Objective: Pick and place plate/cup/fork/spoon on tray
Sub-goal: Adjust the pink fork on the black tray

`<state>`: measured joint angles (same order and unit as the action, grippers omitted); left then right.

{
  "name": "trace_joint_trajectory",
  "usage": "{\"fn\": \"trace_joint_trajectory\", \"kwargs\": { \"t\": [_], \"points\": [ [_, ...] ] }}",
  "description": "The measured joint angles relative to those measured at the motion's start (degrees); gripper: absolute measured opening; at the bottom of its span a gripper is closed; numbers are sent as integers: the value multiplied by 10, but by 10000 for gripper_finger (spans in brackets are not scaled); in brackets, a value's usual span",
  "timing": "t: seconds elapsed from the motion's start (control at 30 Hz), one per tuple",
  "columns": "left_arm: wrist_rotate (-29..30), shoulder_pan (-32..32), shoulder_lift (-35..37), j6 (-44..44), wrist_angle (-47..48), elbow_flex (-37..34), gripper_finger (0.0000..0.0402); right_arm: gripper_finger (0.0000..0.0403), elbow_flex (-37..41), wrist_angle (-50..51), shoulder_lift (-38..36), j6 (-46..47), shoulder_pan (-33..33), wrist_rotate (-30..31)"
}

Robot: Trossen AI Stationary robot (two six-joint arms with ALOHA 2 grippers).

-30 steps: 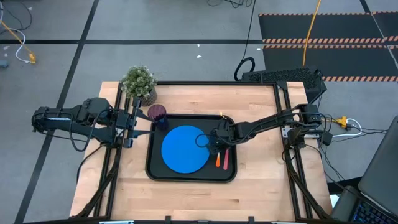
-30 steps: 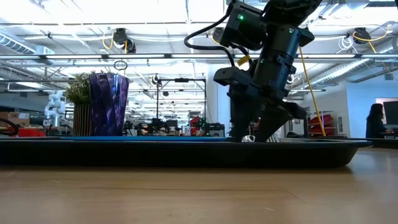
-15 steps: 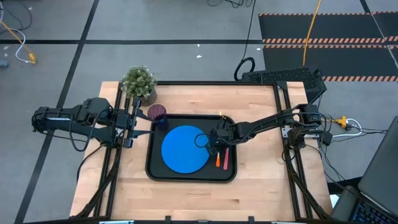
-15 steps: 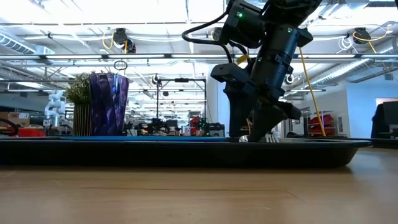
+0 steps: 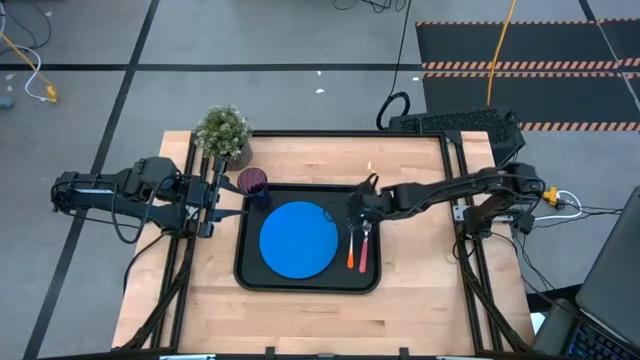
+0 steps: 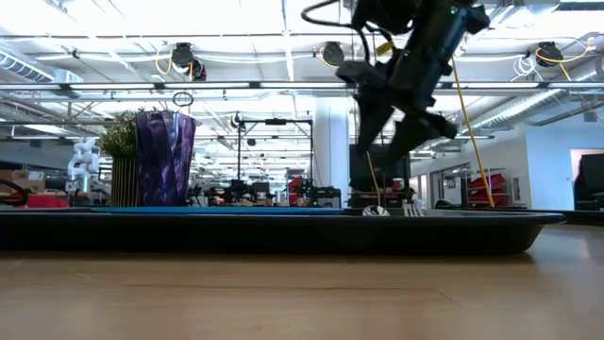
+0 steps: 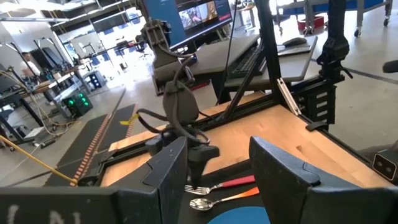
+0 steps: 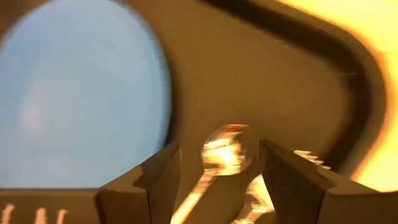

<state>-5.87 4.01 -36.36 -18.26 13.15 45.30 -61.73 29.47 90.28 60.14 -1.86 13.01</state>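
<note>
Landmark: tray (image 5: 243, 262), black, centred on the table (image 5: 420, 310).

- plate (image 5: 298, 239): flat in the tray, left of tray centre.
- cup (image 5: 252, 182): upright in the tray's far-left corner, just beside the plate's far-left edge. Potted plant (image 5: 223, 133) stands outside the tray, beyond that corner.
- spoon (image 5: 352, 248) and fork (image 5: 364, 248): lying side by side in the tray's right part, just right of the plate, spoon nearer the plate. Long axes roughly parallel, running along the tray's short side. Metal ends point to the tray's far edge, orange and red-pink handles toward its near edge.
- right gripper (image 5: 360, 207): above the tray's far-right area, over the metal ends of spoon and fork, lifted clear of them. Fingers (image 8: 286, 180) spread wide, nothing between them; spoon bowl shows below the gap.
- left gripper (image 5: 213, 203): outside the tray, off its left rim near the cup. Fingers (image 7: 283, 174) apart, holding nothing.
</note>
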Motion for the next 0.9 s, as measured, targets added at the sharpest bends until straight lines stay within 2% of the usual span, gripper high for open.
{"fn": "trace_joint_trajectory", "kwargs": {
  "t": [0.1,0.33,0.57,0.8,0.9],
  "points": [
    [0,0,0,0,0,0,177,203,0,26,1,13,8,2],
    [0,0,0,0,0,0,177,203,1,-14,35,8,10,-45],
    [0,0,0,0,0,0,177,203,1,13,43,49,-10,-87],
    [0,0,0,0,0,0,177,203,1,48,43,80,-41,-86],
    [0,0,0,0,-1,0,177,203,1,69,43,78,-43,-63]
  ]
}}
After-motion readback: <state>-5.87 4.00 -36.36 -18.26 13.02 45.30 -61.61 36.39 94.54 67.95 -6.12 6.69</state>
